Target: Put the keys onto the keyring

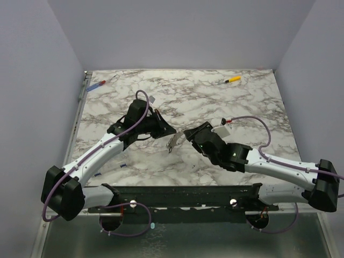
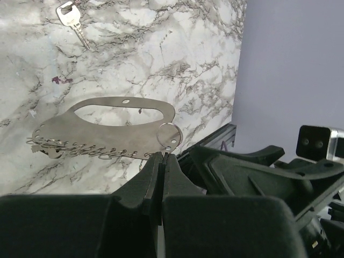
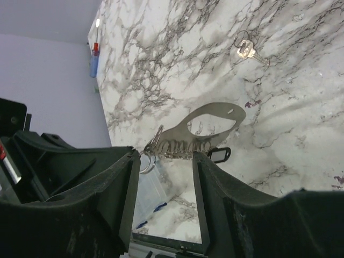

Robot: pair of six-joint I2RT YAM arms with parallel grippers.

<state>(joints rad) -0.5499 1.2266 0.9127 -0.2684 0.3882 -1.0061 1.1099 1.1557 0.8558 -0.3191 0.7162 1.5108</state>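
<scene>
So my left gripper [image 2: 163, 157] is pressed together on the corner of the flat silver-grey metal piece [image 2: 97, 134] with the oval cut-out and toothed lower edge, right where the thin shiny wire keyring [image 2: 180, 137] threads through it. I reckon that's to hold the metal piece up off the white marble tabletop [image 1: 215, 102] with the ring poking out where it can be reached. My right gripper [image 3: 164, 155] is spread, one finger on either side of the toothed edge, touching nothing as far as I can see. My guess is it's lining up to steady the piece. A small silver key [image 2: 71, 20] lies flat on the tabletop well beyond the metal piece, with a dark loop at its head. Fiddly bit: both grippers crowd that one corner, so there's barely any room around the ring. The yellow-handled tool [image 1: 232, 79] and the blue-and-red tool [image 1: 97, 84] lie way off from the piece, out of the way.
</scene>
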